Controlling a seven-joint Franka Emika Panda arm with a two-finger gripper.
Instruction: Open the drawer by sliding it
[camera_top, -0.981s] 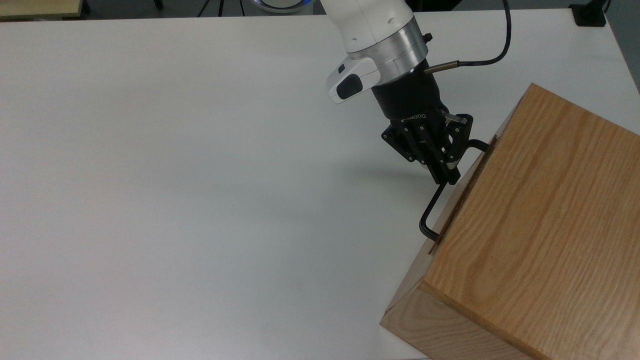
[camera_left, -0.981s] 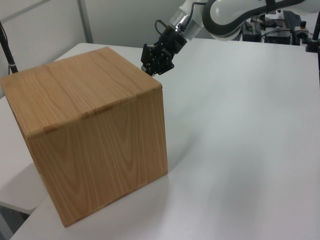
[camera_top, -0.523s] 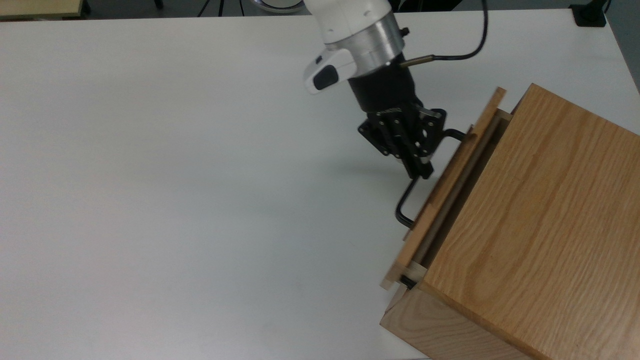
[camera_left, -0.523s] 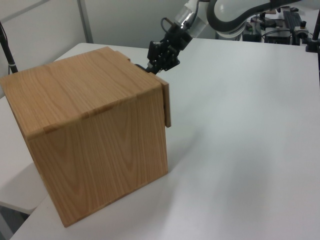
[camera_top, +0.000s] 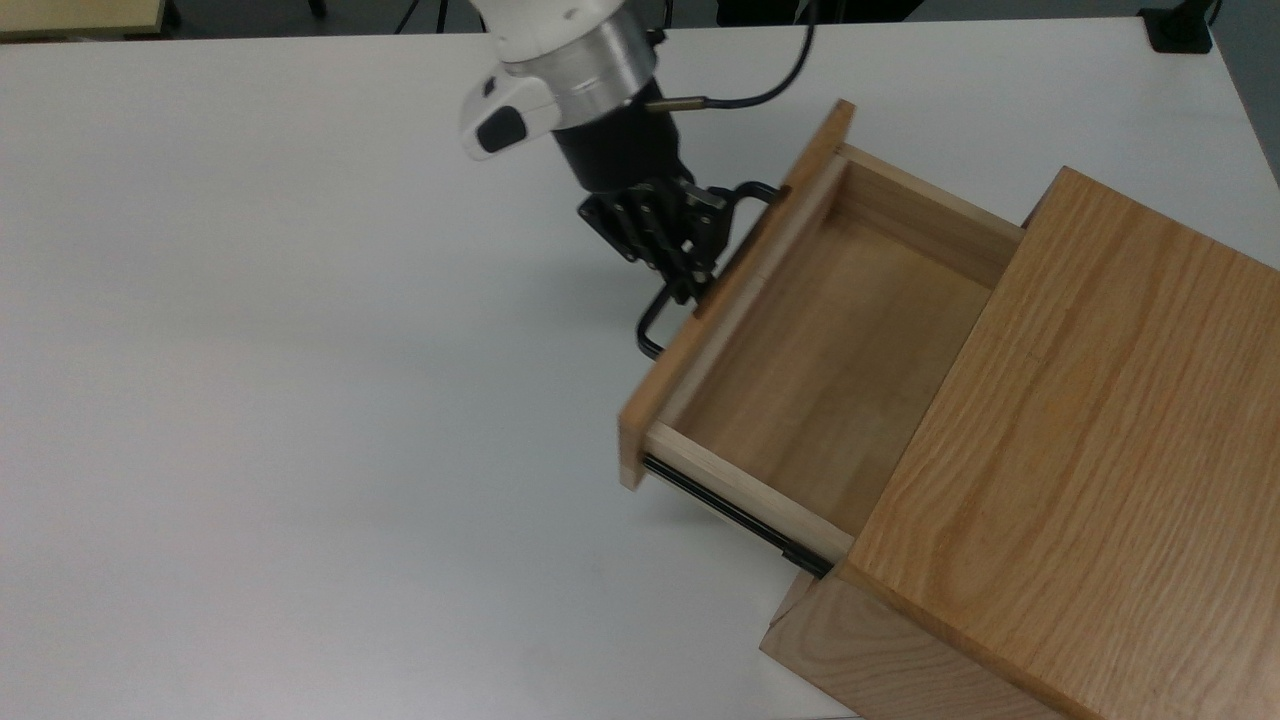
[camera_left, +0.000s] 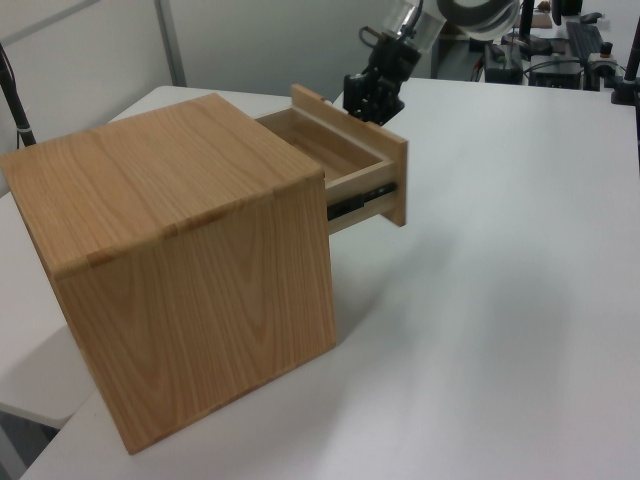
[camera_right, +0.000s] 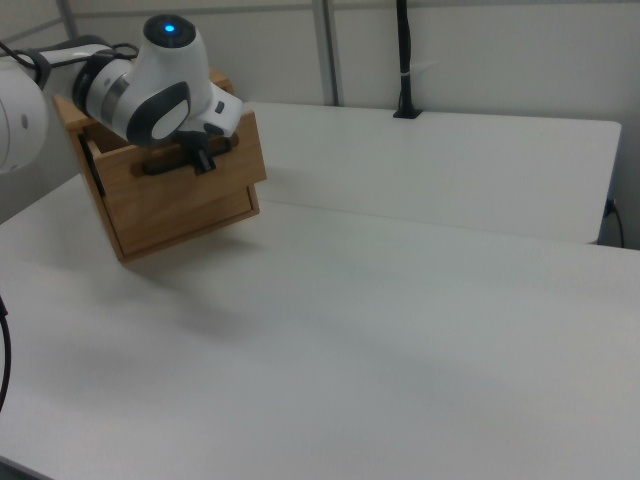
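The drawer (camera_top: 830, 370) stands pulled well out of the oak box casing (camera_top: 1080, 450), and its light-wood tray is empty. A black side rail (camera_top: 730, 512) shows under its near wall. My gripper (camera_top: 692, 288) is shut on the black bar handle (camera_top: 652, 335) on the flat front panel (camera_top: 735, 290). In the left view the drawer (camera_left: 335, 150) juts from the casing (camera_left: 180, 250), with the gripper (camera_left: 372, 98) behind the panel. In the right view the gripper (camera_right: 205, 160) holds the handle (camera_right: 160, 166) across the front panel (camera_right: 190, 210).
The white table (camera_top: 300, 350) spreads wide on the top view's left of the drawer. The casing sits at the table's corner, near the edge in the left view. A black clamp (camera_top: 1180, 30) sits at the far corner; a black post (camera_right: 403, 60) stands at the table's back edge.
The drawer went from shut flush with the casing to well out. My gripper, still closed on the handle, travelled with it toward the top view's upper left.
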